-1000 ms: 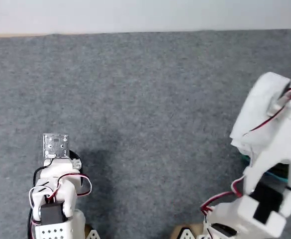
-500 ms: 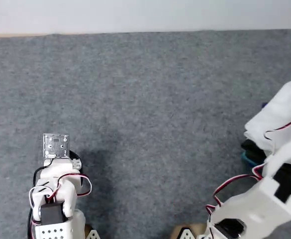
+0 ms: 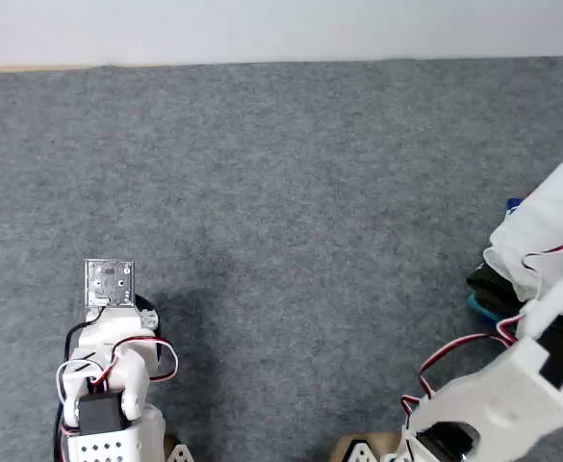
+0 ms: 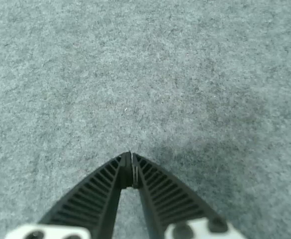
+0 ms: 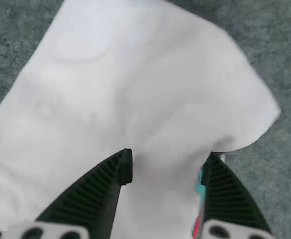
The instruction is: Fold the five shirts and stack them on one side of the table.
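Note:
A folded white shirt (image 3: 550, 217) lies at the table's right edge on a stack of shirts whose dark and teal edges (image 3: 483, 294) peek out beneath it. My right arm (image 3: 512, 385) stands over the stack. In the right wrist view my right gripper (image 5: 167, 159) has its jaws open over the white shirt (image 5: 135, 89), with the cloth loose beneath them and a teal edge (image 5: 200, 184) beside one finger. My left gripper (image 4: 131, 169) is shut on nothing, just above the bare grey mat, and its arm (image 3: 108, 375) sits at the front left.
Grey felt mat (image 3: 291, 192) covers the table, with a pale wall strip (image 3: 262, 29) along the far edge. A blue scrap (image 3: 514, 204) shows at the stack's far side.
My right arm has carried the white shirt to the right and lowered it onto the stack at the table's edge. The left arm has not moved.

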You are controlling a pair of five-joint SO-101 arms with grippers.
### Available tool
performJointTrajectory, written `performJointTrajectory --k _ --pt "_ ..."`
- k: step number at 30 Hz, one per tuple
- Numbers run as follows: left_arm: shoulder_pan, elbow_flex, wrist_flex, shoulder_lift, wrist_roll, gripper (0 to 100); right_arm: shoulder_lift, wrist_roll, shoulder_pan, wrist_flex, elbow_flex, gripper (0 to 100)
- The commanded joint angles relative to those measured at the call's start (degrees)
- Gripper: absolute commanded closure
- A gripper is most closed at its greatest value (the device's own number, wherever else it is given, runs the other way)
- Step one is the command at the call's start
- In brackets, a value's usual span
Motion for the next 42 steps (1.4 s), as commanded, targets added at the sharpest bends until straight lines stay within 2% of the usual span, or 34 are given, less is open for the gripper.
performJointTrajectory --k 1,6,11,13,19,28,32,37,42 --pt "-0.44 -0.22 0.35 -0.09 -0.26 99 -6.37 -0.88 0.57 4.70 -6.33 75.9" --pt "-0.44 -0.22 0.35 -0.09 -0.26 99 -6.90 -1.05 0.48 6.90 -6.24 77.7" --pt "-0.44 -0.22 0.35 -0.09 -0.26 99 -2.15 -0.70 1.63 7.16 -4.84 99.7" --pt "-0.44 -0.22 0.35 -0.09 -0.26 99 1.80 -0.97 2.68 6.81 -4.84 96.5" --pt "-0.44 -0.22 0.35 -0.09 -0.26 99 12.09 -0.70 6.46 -0.48 -5.19 96.4" --pt "-0.44 -0.22 0.44 -0.09 -0.26 99 -1.19 -0.70 2.07 8.40 -7.38 96.2" --pt "-0.44 -0.22 0.70 0.00 -0.26 99 -4.44 -0.62 2.33 2.42 -7.30 96.2" --pt "-0.44 -0.22 1.58 0.00 -0.26 99 0.66 -0.18 5.49 -8.48 -7.12 96.2" --pt "-0.44 -0.22 1.58 0.00 -0.26 99 12.09 7.03 7.78 -19.47 -7.30 96.2"
